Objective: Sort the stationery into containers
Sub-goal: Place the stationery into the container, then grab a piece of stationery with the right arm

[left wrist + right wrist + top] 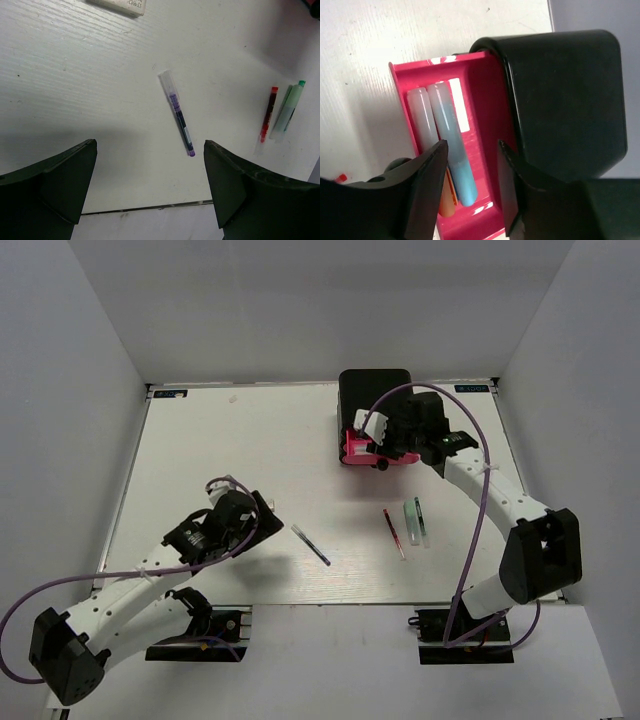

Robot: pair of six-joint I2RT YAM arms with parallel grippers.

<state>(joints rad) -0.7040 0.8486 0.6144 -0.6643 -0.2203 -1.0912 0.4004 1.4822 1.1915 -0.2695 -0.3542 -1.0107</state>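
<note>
- A black rounded cabinet (375,398) stands at the far right of the white tabletop (220,460). One pink drawer (485,100) is pulled out from its front, toward the arms. From above it is not clear which level the drawer belongs to.
- Inside the open drawer, just in front of the cabinet, a white pen (421,120) and a light blue marker (451,132) lie side by side. An orange cap (447,200) shows at the white pen's end.
- The right gripper (470,162) hangs directly over the drawer at the cabinet's front. Its dark fingers (427,185) are spread apart on either side of the light blue marker and are not closed on it.
- A red pen (394,533) and a pale green marker (411,523) lie close together on the tabletop in front of the cabinet, nearer the arms.
- A dark blue pen (311,544) lies alone, in front of the cabinet and off to its left, well apart from the red and green pair.
- The left gripper (150,146) hovers above the tabletop, farther left of the cabinet than the dark blue pen. Its fingers are wide apart and hold nothing.
- A small whitish block (120,4) shows at the top edge of the left wrist view. Only a bit of the cabinet's drawer is in that view, at the top right corner.
</note>
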